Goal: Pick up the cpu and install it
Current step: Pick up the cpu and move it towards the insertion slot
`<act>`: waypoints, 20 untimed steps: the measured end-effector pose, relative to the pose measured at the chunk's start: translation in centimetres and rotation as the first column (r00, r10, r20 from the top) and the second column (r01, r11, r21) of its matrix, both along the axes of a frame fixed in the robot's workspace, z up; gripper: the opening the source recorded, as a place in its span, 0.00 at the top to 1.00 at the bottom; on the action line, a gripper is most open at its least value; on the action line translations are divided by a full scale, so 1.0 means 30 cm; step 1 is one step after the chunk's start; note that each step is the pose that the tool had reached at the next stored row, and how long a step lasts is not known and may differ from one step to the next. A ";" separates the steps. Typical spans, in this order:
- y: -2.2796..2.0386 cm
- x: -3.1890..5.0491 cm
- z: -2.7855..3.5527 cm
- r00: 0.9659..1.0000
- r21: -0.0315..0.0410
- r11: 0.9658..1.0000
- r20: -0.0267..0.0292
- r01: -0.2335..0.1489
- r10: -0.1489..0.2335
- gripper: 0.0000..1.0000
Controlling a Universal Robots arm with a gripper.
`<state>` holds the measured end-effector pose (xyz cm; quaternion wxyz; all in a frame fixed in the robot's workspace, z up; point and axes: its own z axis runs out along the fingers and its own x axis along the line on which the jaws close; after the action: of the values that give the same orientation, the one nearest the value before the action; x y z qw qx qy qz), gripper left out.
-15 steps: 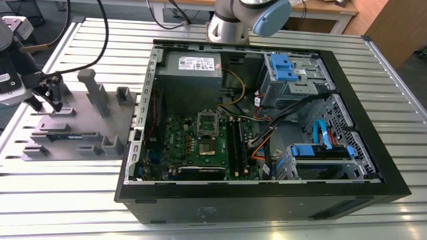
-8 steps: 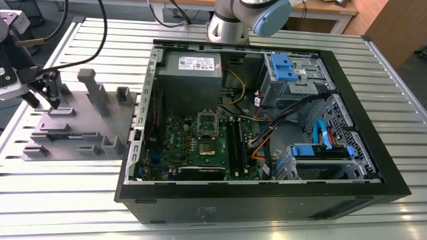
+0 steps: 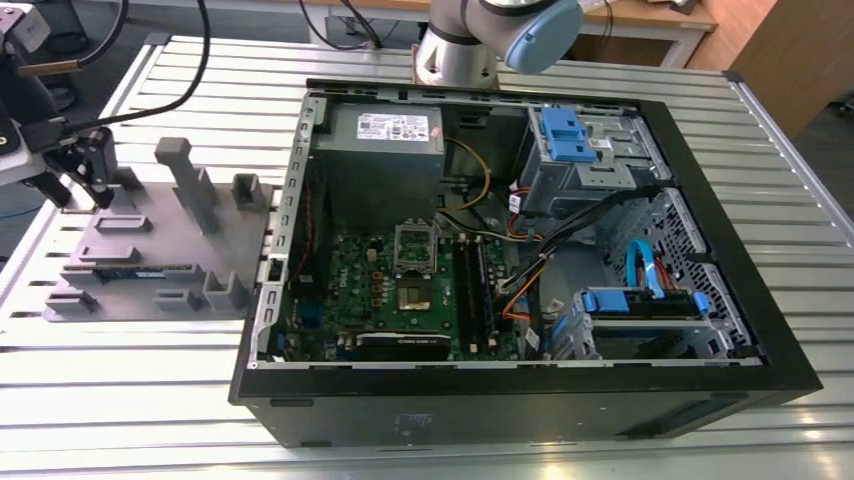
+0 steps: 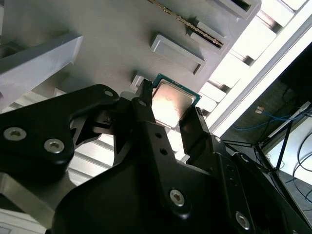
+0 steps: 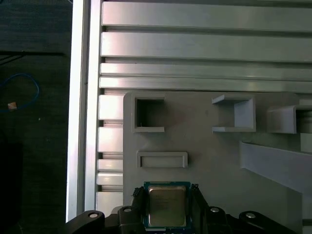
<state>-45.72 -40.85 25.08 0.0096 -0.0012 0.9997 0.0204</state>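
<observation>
The cpu (image 5: 166,205), a small square chip with a shiny metal top and a thin green rim, sits between my gripper's (image 5: 167,202) two black fingers; both wrist views show it, cpu (image 4: 170,104). The fingers press against two opposite edges of the chip, so the gripper (image 4: 168,109) is shut on it. It hangs close over the grey fixture plate (image 5: 209,161); I cannot tell whether the chip still touches the plate. In the exterior view the gripper (image 3: 78,195) is over the plate's far corner, to the left of the open computer case. The motherboard (image 3: 387,300) lies inside the case with its socket (image 3: 418,294) uncovered.
Grey posts and holders (image 3: 187,180) rise from the fixture plate beside the gripper, and a memory stick (image 3: 134,272) lies in one slot. An empty rectangular nest (image 5: 162,159) is close to the chip. The case wall (image 3: 287,230), cables (image 3: 534,255) and blue drive brackets (image 3: 567,135) surround the motherboard.
</observation>
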 end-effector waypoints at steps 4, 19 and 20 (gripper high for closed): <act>0.000 0.000 0.002 1.000 0.000 1.000 0.000 0.000 0.000 0.53; 0.000 0.000 0.064 1.000 0.000 1.000 0.000 0.000 0.000 0.53; 0.000 0.000 0.071 1.000 -0.001 1.000 0.000 0.000 0.000 0.53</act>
<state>-45.73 -40.84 27.20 0.0096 -0.0012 0.9998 0.0201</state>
